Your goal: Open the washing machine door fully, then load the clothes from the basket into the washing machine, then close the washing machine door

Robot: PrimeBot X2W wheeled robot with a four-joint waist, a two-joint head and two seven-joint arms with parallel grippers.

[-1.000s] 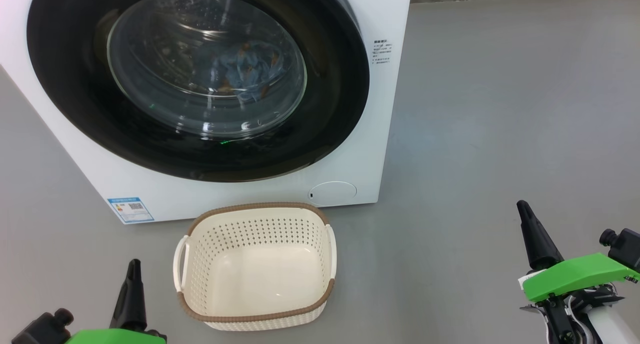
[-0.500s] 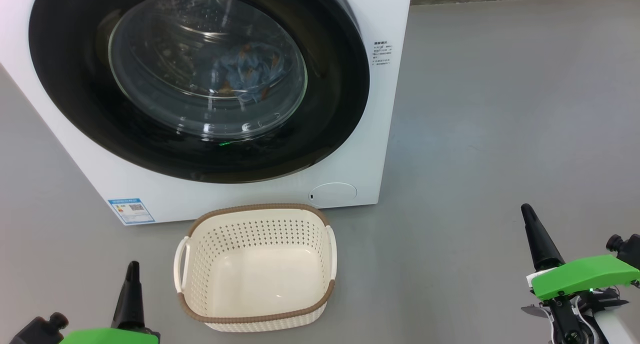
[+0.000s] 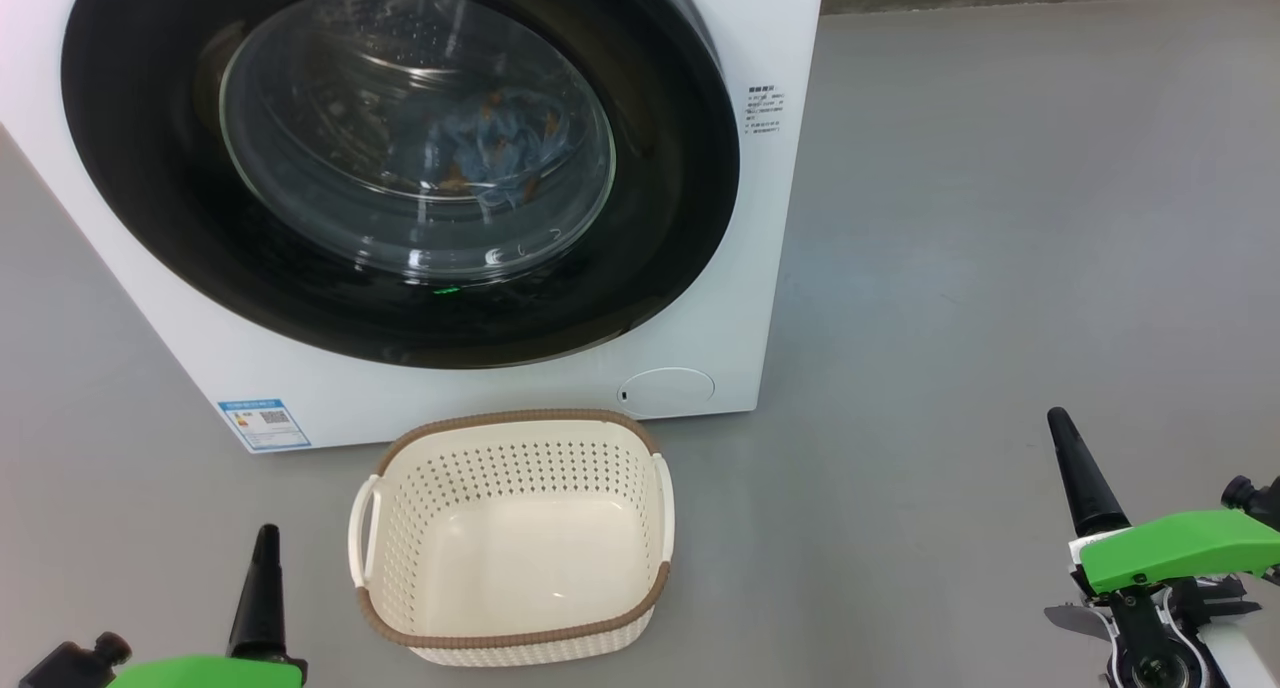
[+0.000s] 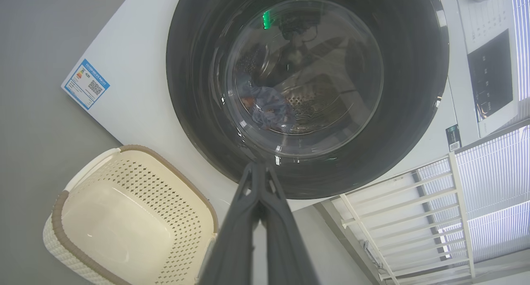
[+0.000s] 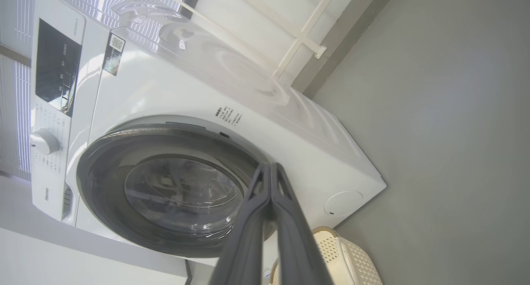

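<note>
The white washing machine (image 3: pixel 770 268) stands ahead with its black-rimmed round door (image 3: pixel 150 198) shut flat against the front. Through the door glass the blue clothes (image 3: pixel 480 148) lie in the drum, seen too in the left wrist view as clothes (image 4: pixel 267 109). The cream basket (image 3: pixel 512 636) with a brown rim sits on the floor before the machine with nothing in it. My left gripper (image 3: pixel 266 536) is shut at the lower left, left of the basket. My right gripper (image 3: pixel 1056 418) is shut at the lower right, well clear of the machine. Both hold nothing.
Grey floor (image 3: pixel 1000 218) stretches to the right of the machine. A round filter cap (image 3: pixel 665 389) and a blue label (image 3: pixel 263 423) mark the machine's lower front. A white railing (image 4: pixel 397 218) and window blinds stand behind the machine.
Both grippers have stayed almost in place in the head view. The head camera has tilted a little, shifting the machine and basket down a touch. Door and basket stay as they were.
</note>
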